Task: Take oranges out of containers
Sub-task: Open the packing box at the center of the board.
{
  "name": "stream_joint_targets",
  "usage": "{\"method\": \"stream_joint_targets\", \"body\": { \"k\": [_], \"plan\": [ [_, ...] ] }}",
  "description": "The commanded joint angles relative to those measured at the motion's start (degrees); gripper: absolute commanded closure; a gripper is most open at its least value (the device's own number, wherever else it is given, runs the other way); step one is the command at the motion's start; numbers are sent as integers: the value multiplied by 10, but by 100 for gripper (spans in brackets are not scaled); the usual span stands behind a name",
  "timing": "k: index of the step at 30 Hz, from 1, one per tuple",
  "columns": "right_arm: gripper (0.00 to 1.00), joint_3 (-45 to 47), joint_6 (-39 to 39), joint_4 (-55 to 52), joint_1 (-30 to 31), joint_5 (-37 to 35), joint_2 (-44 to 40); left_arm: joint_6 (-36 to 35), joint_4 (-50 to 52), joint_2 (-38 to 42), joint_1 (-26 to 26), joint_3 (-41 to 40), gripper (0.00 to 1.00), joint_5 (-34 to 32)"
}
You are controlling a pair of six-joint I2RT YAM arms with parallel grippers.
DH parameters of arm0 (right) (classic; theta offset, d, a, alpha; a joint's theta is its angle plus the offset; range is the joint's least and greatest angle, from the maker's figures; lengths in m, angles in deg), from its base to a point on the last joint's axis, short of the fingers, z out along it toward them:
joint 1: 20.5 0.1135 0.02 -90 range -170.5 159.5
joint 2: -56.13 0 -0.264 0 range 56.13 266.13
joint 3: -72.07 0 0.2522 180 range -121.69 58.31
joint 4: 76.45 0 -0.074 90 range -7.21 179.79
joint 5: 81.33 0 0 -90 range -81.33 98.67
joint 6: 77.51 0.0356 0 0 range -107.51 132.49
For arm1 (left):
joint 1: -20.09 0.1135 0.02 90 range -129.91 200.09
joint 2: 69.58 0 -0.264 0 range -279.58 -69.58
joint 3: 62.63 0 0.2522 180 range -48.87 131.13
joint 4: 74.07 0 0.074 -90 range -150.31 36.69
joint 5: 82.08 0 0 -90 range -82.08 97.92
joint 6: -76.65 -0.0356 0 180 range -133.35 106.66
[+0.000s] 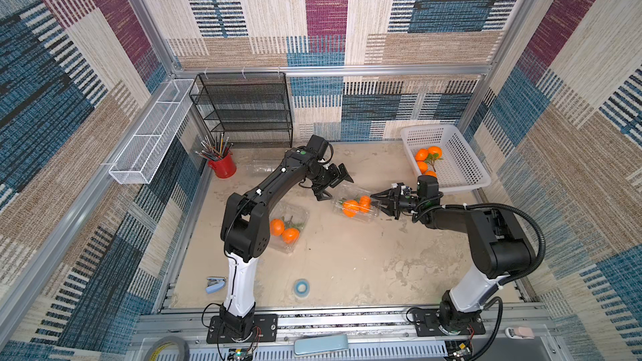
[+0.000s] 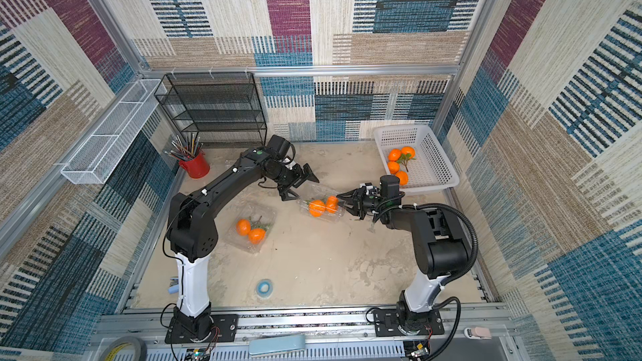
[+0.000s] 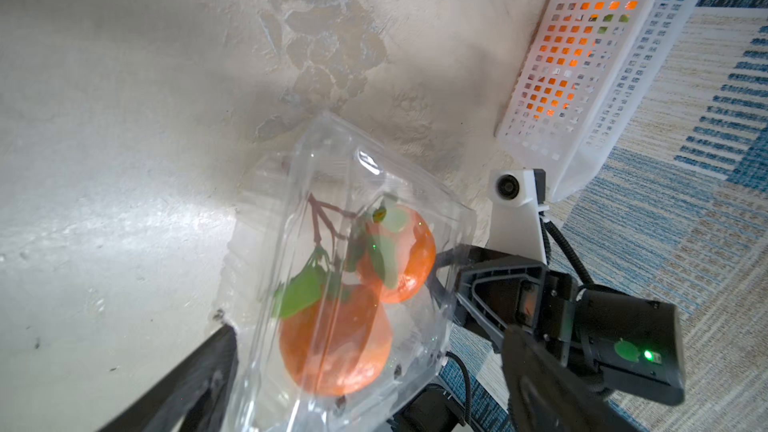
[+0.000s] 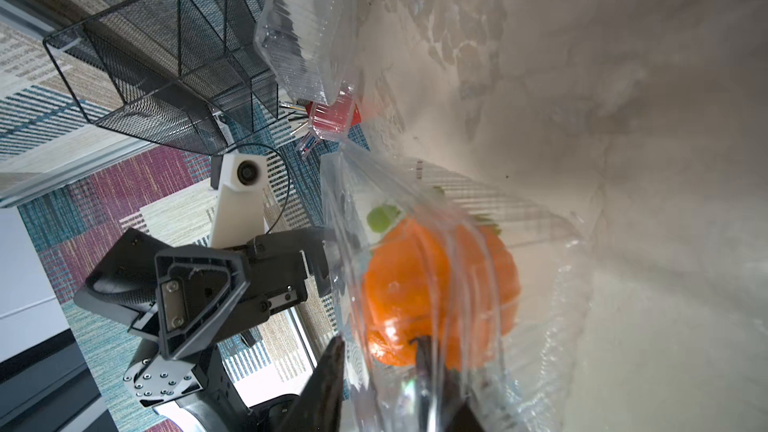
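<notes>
The step looks like bracing the central clamshell [image 1: 348, 193] at one end so the other arm can pry its lid; best to pinch only thin plastic and spare the two oranges [image 1: 351, 208] inside. The right gripper [image 1: 377, 202] stands with jaws narrow around the box's nearest end, though whether they truly bite the rim is unclear from its wrist view. The left gripper [image 1: 335, 187], jaws spread wide and empty, hovers just beside the opposite edge
</notes>
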Motion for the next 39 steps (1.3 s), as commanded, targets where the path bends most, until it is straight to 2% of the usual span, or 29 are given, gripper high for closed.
{"method": "stream_joint_targets", "body": {
  "k": [1, 9, 15, 19, 26, 31, 39],
  "plan": [
    [69, 1, 40, 35, 0, -10, 4, -12, 2, 21, 2, -19, 0, -14],
    [78, 2, 91, 42, -8, -31, 5, 27, -73, 87, 9, -126, 0, -22],
    [82, 5, 134, 46, -13, -58, 4, 154, -360, 178, 7, -336, 2, 3],
    [82, 0, 158, 51, -12, -74, 5, 182, -438, 201, -10, -404, 4, -2],
    [82, -11, 213, 84, -7, -101, 18, 254, -583, 198, -45, -475, 7, -17],
    [82, -20, 235, 100, 0, -117, 33, 273, -591, 174, -73, -473, 8, -30],
    [82, -19, 239, 103, 14, -122, 30, 296, -624, 168, -76, -488, 9, -48]
  ]
}}
